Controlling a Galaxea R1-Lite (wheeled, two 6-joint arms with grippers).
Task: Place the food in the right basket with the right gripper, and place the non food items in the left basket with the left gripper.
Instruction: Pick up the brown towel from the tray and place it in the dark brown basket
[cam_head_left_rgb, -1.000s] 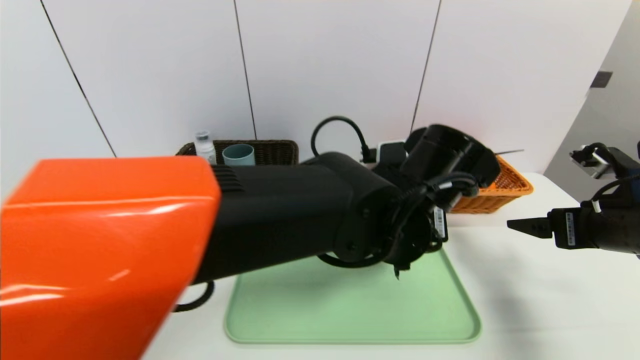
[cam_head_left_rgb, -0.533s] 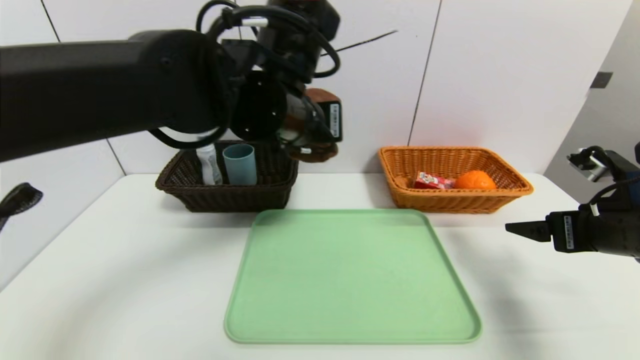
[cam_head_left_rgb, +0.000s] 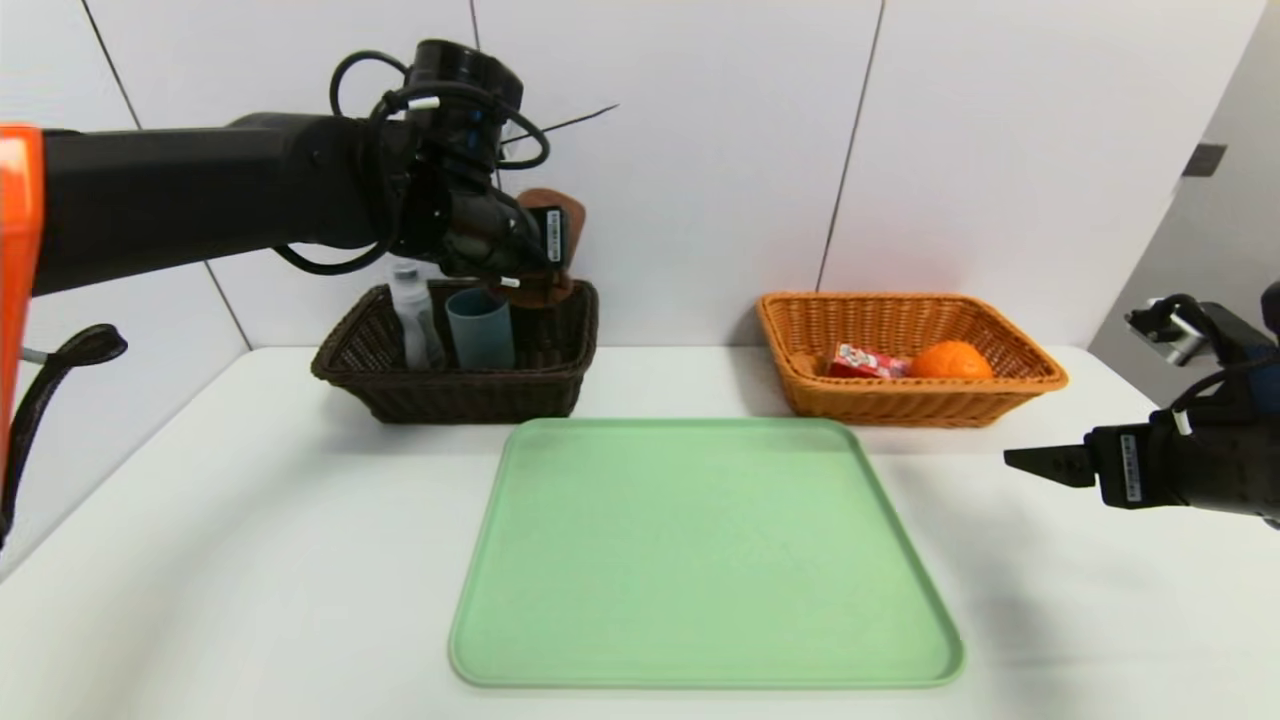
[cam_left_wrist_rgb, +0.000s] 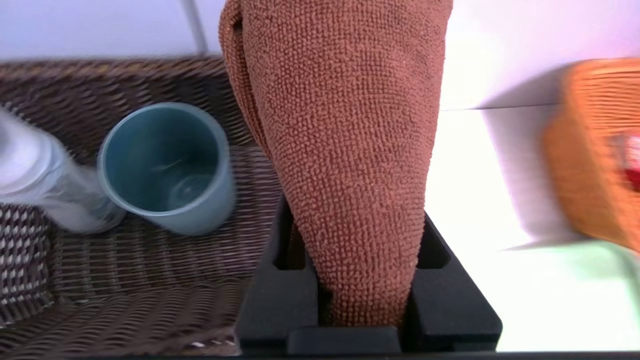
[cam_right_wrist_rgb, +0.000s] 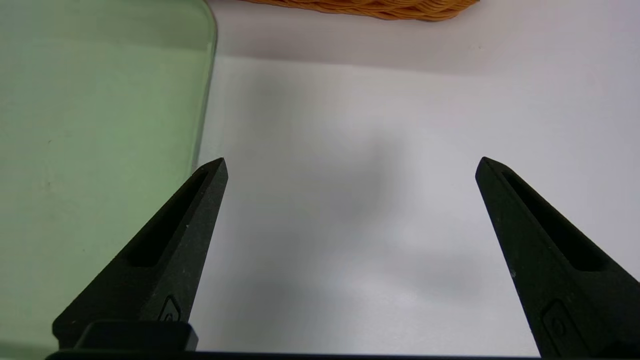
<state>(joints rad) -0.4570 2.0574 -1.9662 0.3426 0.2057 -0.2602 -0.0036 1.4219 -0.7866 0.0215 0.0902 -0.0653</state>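
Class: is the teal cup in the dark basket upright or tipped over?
Upright: the teal cup stands on its base in the dark basket, mouth up.

White table (cam_head_left_rgb: 250, 520): tray (cam_head_left_rgb: 700, 560), two baskets (cam_head_left_rgb: 450, 390)

Bright, even light from overhead fills the scene, leaving soft grey shadows on the white counter (cam_head_left_rgb: 250, 520) beside the pale green plastic tray (cam_head_left_rgb: 700, 550). In the left wrist view the clear plastic bottle (cam_left_wrist_rgb: 35, 180) and orange wicker basket (cam_left_wrist_rgb: 595, 150) smear with blur, while the brown terry cloth (cam_left_wrist_rgb: 350, 150) stays sharp.
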